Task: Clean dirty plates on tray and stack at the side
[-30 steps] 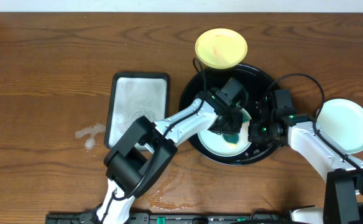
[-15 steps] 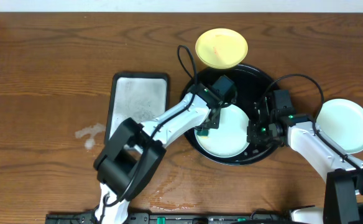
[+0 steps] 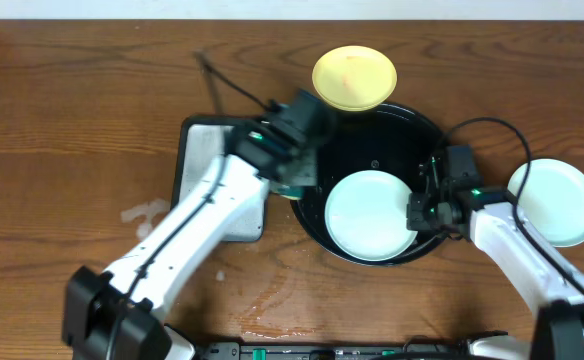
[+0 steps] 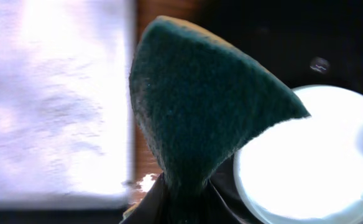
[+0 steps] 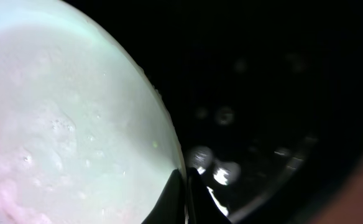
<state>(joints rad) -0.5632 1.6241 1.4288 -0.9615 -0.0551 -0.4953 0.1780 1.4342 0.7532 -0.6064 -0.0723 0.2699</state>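
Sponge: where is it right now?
Pinched in the left gripper, the sponge hangs above the gap between the silver tray and the black tray in the overhead view, just left of the mint plate in that tray.

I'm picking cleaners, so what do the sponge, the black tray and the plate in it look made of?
The sponge: coarse dark green scouring fibre, matte and fuzzy. The black tray: probably plastic, glossy, with bright glints; coated metal is possible. The plate: likely plastic, pale mint, smooth with a soft sheen.
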